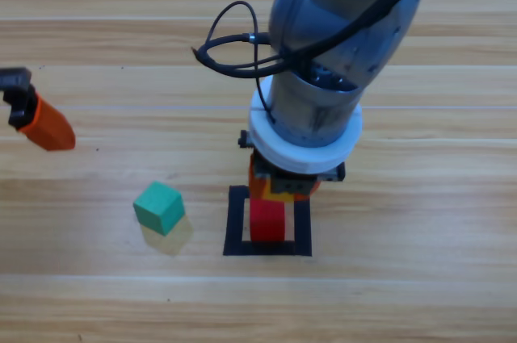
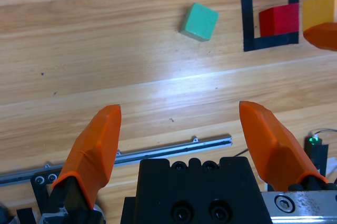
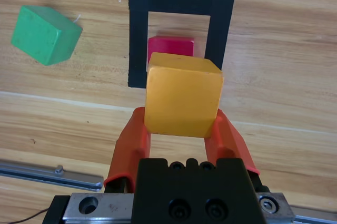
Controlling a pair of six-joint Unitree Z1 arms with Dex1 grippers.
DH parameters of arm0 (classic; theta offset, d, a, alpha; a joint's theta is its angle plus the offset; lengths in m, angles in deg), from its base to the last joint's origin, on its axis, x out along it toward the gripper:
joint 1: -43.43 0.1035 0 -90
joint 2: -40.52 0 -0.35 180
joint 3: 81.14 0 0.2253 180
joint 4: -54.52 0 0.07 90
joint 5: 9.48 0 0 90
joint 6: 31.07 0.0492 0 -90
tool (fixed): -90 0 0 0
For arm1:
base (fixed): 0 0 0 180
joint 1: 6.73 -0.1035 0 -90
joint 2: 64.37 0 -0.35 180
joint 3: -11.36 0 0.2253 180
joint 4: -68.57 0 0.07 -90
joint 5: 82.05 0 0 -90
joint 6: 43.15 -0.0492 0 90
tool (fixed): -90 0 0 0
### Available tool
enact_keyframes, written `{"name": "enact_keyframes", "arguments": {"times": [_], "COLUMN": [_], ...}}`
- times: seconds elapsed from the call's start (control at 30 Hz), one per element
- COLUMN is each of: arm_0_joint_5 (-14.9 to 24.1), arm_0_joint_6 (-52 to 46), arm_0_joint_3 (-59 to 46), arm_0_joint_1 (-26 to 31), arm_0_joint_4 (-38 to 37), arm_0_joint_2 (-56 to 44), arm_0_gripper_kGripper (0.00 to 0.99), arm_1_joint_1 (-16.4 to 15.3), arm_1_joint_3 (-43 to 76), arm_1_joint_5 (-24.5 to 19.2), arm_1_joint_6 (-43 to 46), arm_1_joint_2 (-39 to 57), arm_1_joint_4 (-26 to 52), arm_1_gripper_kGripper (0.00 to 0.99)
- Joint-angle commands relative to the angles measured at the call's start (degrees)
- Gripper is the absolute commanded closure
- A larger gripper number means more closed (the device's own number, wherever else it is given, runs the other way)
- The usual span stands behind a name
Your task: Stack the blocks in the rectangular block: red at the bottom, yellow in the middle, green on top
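Already our right hand (image 3: 181,124) pinches the yellow cube (image 3: 182,96) by opposite flat faces, hovering beside the red cube (image 1: 266,220) inside the tape square (image 1: 236,222); it looks light, rigid. Our left hand (image 2: 181,129) waits spread, leftward.

Our right gripper (image 3: 181,129) hangs over the table's middle, wrist pointing straight down, jaws clamped on a load. Our left gripper (image 2: 181,124) waits by the table's left edge, jaws spread wide.
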Motion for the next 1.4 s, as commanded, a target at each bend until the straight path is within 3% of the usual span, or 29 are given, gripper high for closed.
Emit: {"name": "enact_keyframes", "arguments": {"times": [0.03,1.4], "arm_0_joint_5": [-0.91,-1.61], "arm_0_joint_6": [0.38,-0.06], "arm_0_joint_3": [-3.09,-9.51], "arm_0_joint_1": [1.84,3.68], "arm_0_joint_4": [-1.93,-8.96], "arm_0_joint_2": [1.20,1.20], "arm_0_gripper_kGripper": [0.039,0.042], "arm_1_joint_1": [-1.52,-1.61], "arm_1_joint_3": [-0.62,-2.29], "arm_1_joint_5": [-0.11,0.77], "arm_1_joint_6": [0.07,2.79], "arm_1_joint_2": [-5.55,-7.92], "arm_1_joint_4": [-0.49,-1.54], "arm_1_gripper_kGripper": [0.817,0.814]}}
